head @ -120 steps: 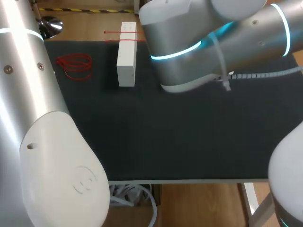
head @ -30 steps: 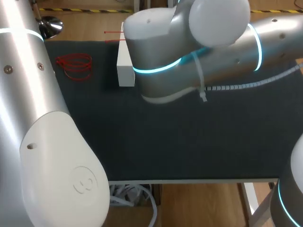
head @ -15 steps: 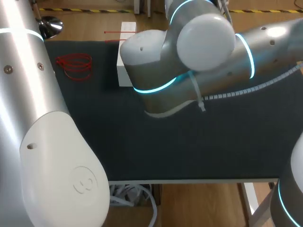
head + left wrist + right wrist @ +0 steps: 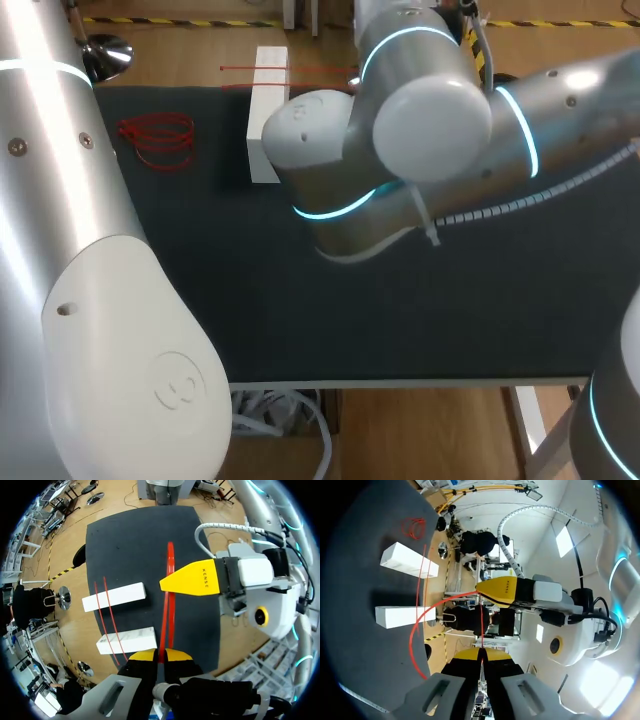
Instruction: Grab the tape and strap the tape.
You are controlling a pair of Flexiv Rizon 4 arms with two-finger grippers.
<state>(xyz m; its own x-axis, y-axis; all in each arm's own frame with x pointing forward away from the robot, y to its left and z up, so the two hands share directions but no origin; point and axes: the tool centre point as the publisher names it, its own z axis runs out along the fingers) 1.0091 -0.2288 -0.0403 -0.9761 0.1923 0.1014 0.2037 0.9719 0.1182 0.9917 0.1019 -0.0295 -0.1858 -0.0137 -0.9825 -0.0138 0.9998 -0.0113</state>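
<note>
Both hands are on the same red tape [image 4: 166, 611]: L hand [image 4: 159, 655] has its yellow tips pressed onto the strand w/ no gap showing, and R hand [image 4: 481, 654] pinches it the same way. So the tape runs as a slack red arc btwn the two, up off the table [image 4: 400, 320]. From overhead neither hand shows, as R arm [image 4: 400, 130] reaches in across the middle and blocks that spot, so the grip is only readable from the wrist cams. Holding at 2 points looks deliberate, imo: one end anchored, the other free to be led round, and the slack gives room to pass a loop over sth. Likely targets are the 2 white boxes. Near box [image 4: 265, 140] is at approx 11 o'clock on the dark mat, and far box [image 4: 272, 62] is just beyond it toward 12; they lie parallel w/ a gap btwn them. Thin red strands already cross the far box's top. From L wrist cam two red lines seem to run across both boxes, tho can't tell if they're tight or just laid over. A coil of red tape [image 4: 157, 141] sits at approx 10 o'clock, well apart from the boxes, w/ neither hand on it. Grab part looks done; strapping prob. under way, not finished.
</note>
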